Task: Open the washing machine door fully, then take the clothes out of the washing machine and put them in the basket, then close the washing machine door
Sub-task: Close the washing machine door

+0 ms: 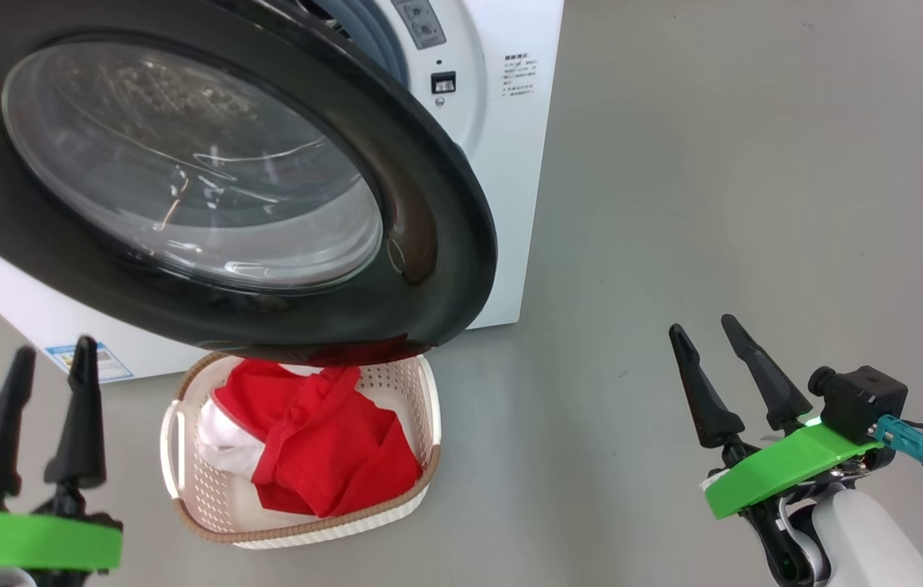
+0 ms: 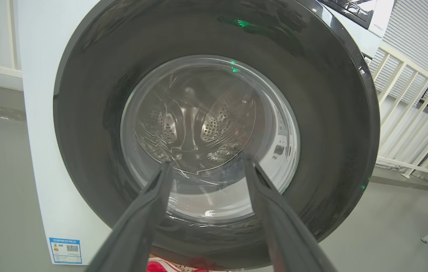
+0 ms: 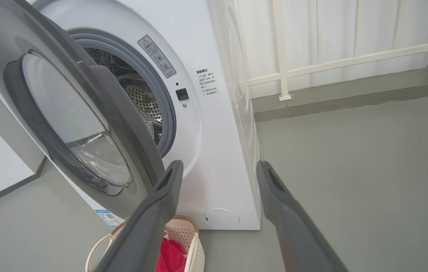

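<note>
With left tool (image 1: 55, 346) and right tool (image 1: 702, 324) agape, empty, the closing washing machine door (image 1: 429, 204) might clip the basket (image 1: 408, 391) seemingly beneath.

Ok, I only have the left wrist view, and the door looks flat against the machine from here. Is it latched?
Observer: No. In the right wrist view the washing machine door stands ajar, with a clear gap between it and the front of the washing machine.
Operator: Where are the clothes?
Observer: In the head view the red clothes lie in the basket, beneath the door's lower edge.
Operator: And the right end effector?
Observer: The right end effector is open and holds nothing, above the floor to the right of the machine.
</note>
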Available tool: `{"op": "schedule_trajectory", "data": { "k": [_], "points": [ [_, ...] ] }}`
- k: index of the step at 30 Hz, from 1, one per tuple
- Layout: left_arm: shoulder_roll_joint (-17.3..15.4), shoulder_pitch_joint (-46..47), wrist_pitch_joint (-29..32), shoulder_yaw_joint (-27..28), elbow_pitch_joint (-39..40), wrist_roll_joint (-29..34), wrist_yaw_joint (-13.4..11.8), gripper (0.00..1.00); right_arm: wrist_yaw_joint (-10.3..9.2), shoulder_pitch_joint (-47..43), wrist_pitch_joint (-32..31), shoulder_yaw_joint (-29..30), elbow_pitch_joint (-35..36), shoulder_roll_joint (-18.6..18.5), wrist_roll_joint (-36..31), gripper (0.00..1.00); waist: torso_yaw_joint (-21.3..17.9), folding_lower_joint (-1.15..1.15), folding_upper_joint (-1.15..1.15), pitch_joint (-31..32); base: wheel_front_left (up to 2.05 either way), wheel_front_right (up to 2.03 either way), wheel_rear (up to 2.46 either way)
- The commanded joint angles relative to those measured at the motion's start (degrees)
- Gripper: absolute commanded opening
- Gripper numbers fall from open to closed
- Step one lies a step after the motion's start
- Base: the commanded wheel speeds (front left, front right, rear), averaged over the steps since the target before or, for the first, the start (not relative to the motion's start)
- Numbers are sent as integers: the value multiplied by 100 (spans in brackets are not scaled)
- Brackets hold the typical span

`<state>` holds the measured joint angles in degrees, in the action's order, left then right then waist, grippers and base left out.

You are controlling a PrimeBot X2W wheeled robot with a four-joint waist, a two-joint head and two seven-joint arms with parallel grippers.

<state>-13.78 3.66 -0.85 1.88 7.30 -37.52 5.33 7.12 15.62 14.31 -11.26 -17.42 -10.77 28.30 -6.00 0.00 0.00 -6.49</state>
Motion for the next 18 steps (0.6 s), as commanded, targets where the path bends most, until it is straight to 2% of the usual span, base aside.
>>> {"op": "schedule_trajectory", "data": {
  "k": [1, 13, 18],
  "points": [
    [-106, 55, -101, 199, 102, 81, 32, 100, 36, 65, 69, -120, 148, -27, -29, 100, -1, 0, 0, 2, 0, 0, 0],
    [197, -302, -1017, 65, -362, 662, -169, 100, 36, 36, 69, -120, 160, -79, -34, 100, 48, 0, 0, 36, 0, 0, 0],
    [222, -375, -1244, -8, -543, 989, -218, 100, 36, 19, 69, -141, 158, -70, -42, 100, 78, 0, 0, 61, 0, 0, 0]
  ]
}}
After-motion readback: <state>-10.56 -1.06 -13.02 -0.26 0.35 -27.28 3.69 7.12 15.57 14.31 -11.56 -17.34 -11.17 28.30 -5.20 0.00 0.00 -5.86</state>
